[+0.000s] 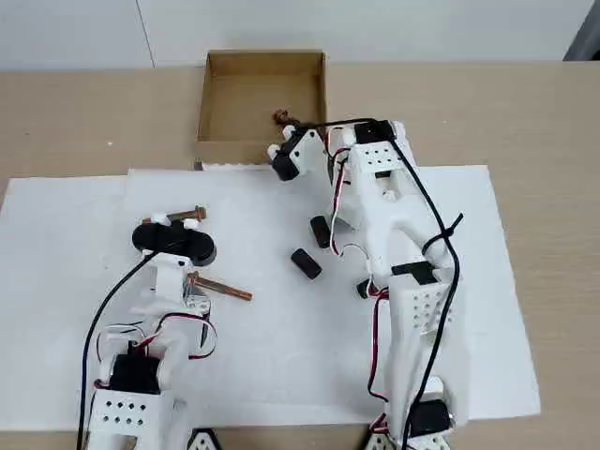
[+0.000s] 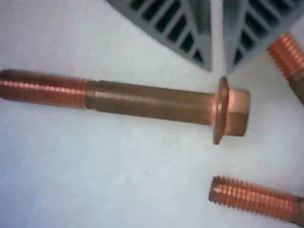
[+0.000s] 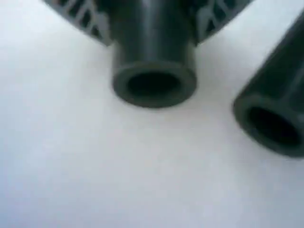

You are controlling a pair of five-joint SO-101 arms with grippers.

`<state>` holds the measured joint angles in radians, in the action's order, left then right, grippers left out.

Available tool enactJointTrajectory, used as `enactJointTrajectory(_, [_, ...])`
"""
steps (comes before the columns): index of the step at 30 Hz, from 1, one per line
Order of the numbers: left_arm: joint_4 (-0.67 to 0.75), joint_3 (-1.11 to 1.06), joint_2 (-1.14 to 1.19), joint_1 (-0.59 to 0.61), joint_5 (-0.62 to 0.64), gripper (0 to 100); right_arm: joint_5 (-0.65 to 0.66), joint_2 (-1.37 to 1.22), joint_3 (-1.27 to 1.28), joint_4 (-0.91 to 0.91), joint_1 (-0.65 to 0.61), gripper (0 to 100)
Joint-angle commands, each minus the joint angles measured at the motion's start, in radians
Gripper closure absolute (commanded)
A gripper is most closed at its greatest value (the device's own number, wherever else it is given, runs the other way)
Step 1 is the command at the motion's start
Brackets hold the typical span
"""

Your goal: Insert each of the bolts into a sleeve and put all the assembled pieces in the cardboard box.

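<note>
A copper bolt [image 2: 142, 102] lies flat on the white paper just below my left gripper [image 2: 217, 69], whose fingers stand almost together with nothing between them. Two more bolt ends [image 2: 256, 199] [image 2: 289, 57] lie beside it. In the high view that gripper [image 1: 194, 298] sits by one bolt [image 1: 220, 287], and another bolt [image 1: 178, 217] lies past the arm. My right gripper [image 3: 154, 28] is shut on a black sleeve [image 3: 154, 80] low over the paper. A second sleeve [image 3: 270, 118] lies close by. The high view shows both sleeves [image 1: 321, 231] [image 1: 306, 263].
The open cardboard box [image 1: 214, 103] stands at the back edge of the white paper [image 1: 281, 375], with a small copper piece [image 1: 280, 118] inside it, right of centre. Another small black piece [image 1: 364, 288] peeks out beside the right arm.
</note>
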<state>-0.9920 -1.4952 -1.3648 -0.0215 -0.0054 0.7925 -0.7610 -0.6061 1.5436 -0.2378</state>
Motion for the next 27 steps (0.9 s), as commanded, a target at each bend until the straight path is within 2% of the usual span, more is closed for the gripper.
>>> enactJointTrajectory(1, [0.012, 0.004, -0.008, 0.005, -0.002, 99, 0.009, 0.015, -0.008, -0.012, 0.002, 99.6])
enactJointTrajectory(9, [0.012, 0.004, -0.008, -0.002, -0.002, 99, -0.060, 0.159, -0.009, 0.054, -0.005, 99.6])
enactJointTrajectory(19, [0.012, 0.004, -0.008, -0.003, -0.002, 99, -0.310, 0.429, -0.002, 0.185, -0.002, 99.6])
enactJointTrajectory(27, [0.012, 0.004, -0.008, -0.003, -0.002, 99, -0.405, 0.653, 0.186, 0.189, -0.012, 99.5])
